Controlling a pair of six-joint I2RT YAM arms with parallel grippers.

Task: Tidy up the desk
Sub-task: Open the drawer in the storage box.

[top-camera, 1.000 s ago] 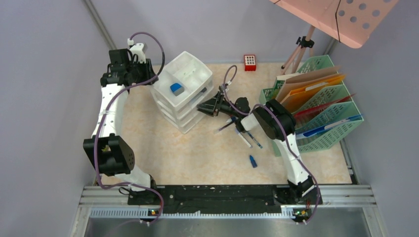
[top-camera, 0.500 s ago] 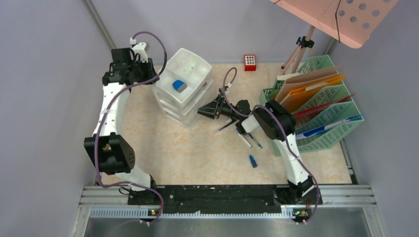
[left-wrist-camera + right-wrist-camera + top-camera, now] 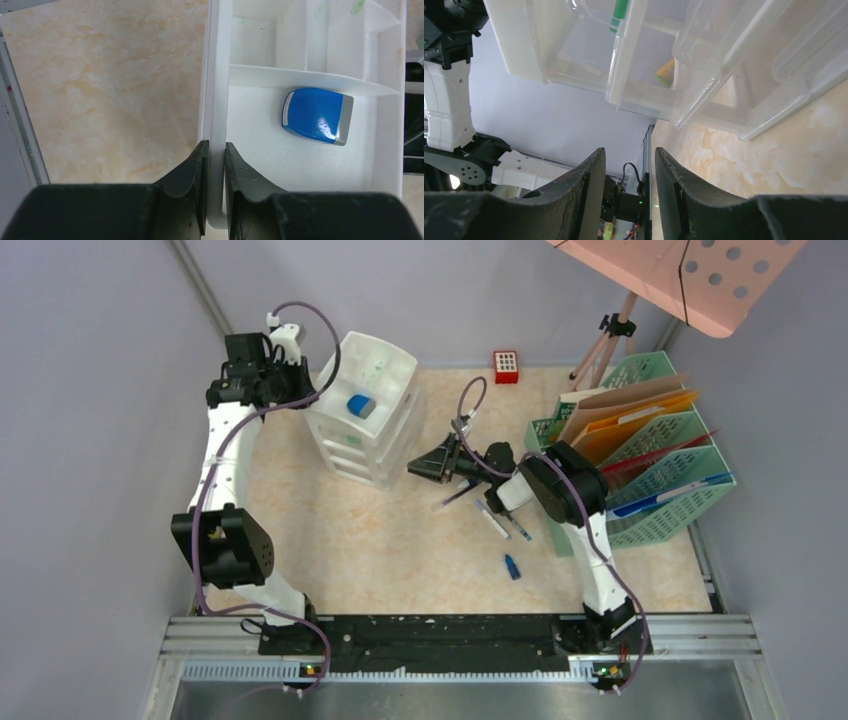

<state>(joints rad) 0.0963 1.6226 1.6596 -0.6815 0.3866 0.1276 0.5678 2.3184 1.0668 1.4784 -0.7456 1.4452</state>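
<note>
Nearest is the black rail, which carries both arm bases. From it the desk runs back to the grey walls, its beige mottled top lying under everything else. A small blue cap lies alone on it in front of the right arm. Just beyond the cap are a few pens, loosely scattered beside that arm's forearm. The right gripper hangs low over the desk and points at the front of the white drawer unit. From the wrist view the right gripper has its fingers apart with nothing between them, close to the clear drawers but apart from them. A green bit and a yellow bit show through the plastic. The left gripper reaches the unit's top from the far left and is clamped on the left wall of the top tray, one finger outside and the other inside. In that tray's near compartment lies a blue block with a grey end. A green mesh rack on the right holds folders. Farthest back are a red block, a tripod and a pink perforated board.
</note>
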